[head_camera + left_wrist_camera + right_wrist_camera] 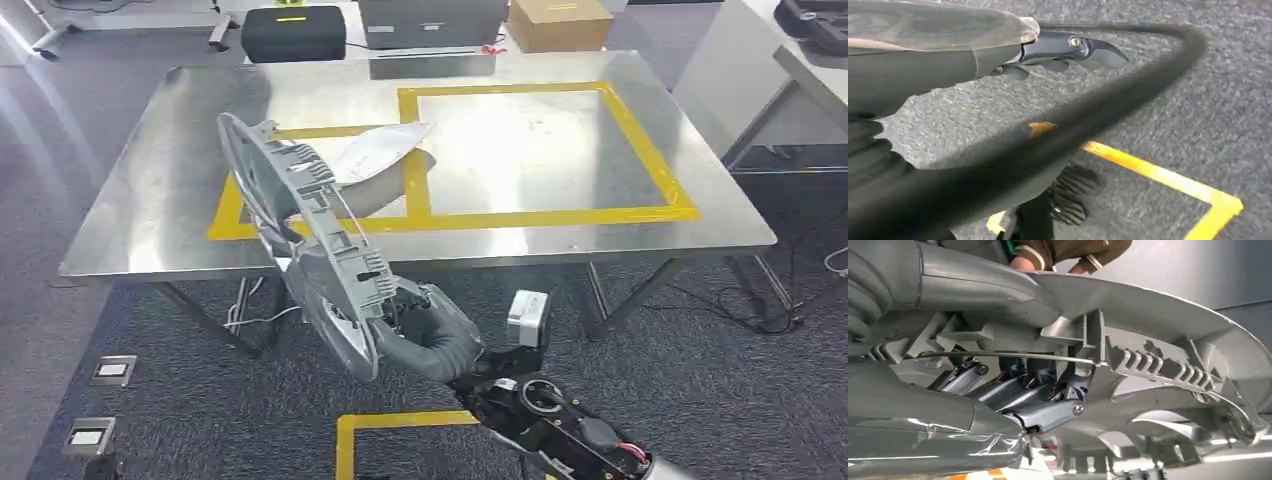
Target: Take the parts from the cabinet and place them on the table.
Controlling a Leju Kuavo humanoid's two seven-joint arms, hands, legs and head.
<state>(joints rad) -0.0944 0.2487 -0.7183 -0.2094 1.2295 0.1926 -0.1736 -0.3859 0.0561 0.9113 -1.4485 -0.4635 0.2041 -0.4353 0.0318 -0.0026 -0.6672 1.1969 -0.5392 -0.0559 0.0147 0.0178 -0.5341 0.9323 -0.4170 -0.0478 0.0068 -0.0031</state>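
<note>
Head view: I see my right hand [425, 330] gripping the long grey ribbed plastic part [310, 230] near its lower end; the part rises tilted up and to the left, its upper end well back over the worktop.
Worktop: a shiny steel worktop [130, 215] marked with yellow tape rectangles [640, 130]; a second pale grey moulded part [375, 155] lies across the smaller, left rectangle, just behind the held part's upper end.
Right hand: in the right wrist view my dark fingers [1048, 390] are curled into the part's ribbed inner side, beside a thin metal wire [998, 356], with the thick grey thumb [978, 295] on the other face, so the part is clamped between them.
Left hand: the left wrist view shows my left hand [1068, 52] over grey carpet with a yellow floor tape line [1158, 175]; its dark fingers lie fairly straight and I see nothing in them.
Background: a black case [293, 32] and a brown cardboard box [560, 22] sit beyond the far edge of the worktop.
Person: sleeves and a hand of a person [1068, 252] show past the part in the right wrist view.
</note>
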